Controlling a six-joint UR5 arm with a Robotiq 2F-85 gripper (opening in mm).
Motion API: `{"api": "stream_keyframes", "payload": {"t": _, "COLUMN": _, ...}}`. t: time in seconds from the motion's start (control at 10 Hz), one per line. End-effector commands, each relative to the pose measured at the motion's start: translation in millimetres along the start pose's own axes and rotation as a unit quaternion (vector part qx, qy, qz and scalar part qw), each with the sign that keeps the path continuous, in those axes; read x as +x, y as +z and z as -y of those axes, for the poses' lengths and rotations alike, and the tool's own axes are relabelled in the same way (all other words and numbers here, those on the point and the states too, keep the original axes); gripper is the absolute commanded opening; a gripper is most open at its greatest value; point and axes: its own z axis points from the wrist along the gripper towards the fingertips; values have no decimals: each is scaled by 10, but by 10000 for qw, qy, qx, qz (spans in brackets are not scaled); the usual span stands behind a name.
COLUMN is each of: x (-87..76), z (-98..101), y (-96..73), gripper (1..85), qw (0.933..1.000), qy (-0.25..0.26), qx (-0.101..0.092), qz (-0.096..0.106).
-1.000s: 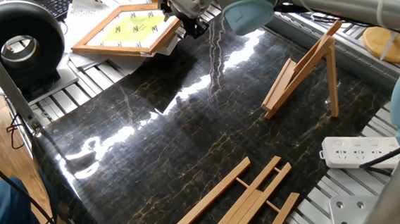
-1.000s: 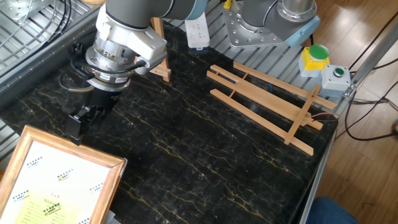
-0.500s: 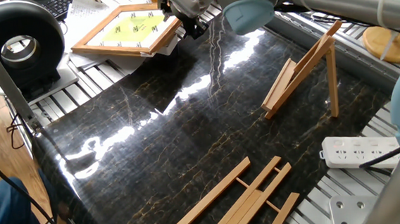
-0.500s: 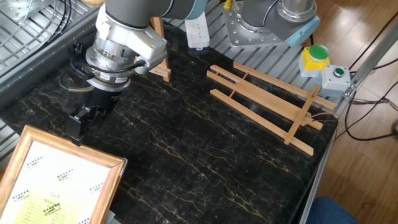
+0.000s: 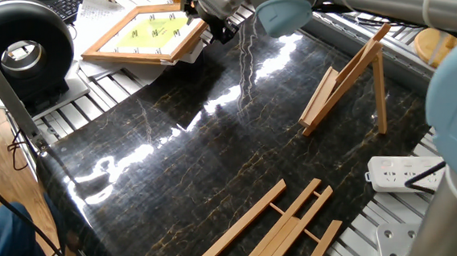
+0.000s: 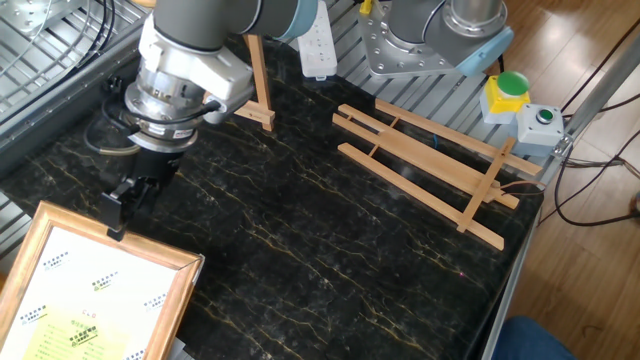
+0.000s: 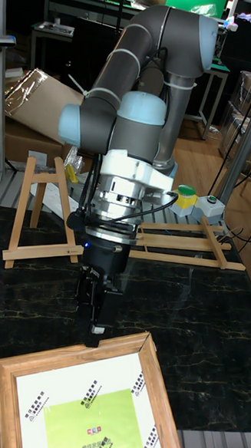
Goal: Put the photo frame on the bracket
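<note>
Glossy black marble tabletop [image 6: 330,250], wood-plank floor [image 6: 590,30], perhaps cardboard boxes [image 7: 27,98] behind.

You have one photo frame [image 5: 147,34] on the table, yellow picture facing up. One upright A-shaped bracket [image 5: 351,80]. One flat easel of longer slats [image 6: 430,167], lying down on the dark marble top. One white power strip [image 5: 405,173] at the table's edge. One robot arm with one gripper [image 6: 116,203]. One control box, carrying one green button [image 6: 545,115], and beside it one yellow box with a larger green cap [image 6: 505,90]. One round black device [image 5: 17,51] at the far corner. White paper sheets [image 5: 95,11] lie under the frame; you can't count those from here.
</note>
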Motion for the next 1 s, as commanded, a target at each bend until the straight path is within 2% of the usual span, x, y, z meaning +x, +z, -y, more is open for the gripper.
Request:
{"api": "stream_keyframes", "payload": {"t": 0.0, "x": 54, "z": 22, "y": 120, "gripper": 623, "qw": 10000, "qy": 23, "qx": 83, "qz": 14}}
{"api": "stream_keyframes", "payload": {"t": 0.9, "x": 38, "z": 110, "y": 303, "gripper": 620, "qw": 9997, "qy": 54, "qx": 187, "qz": 119}}
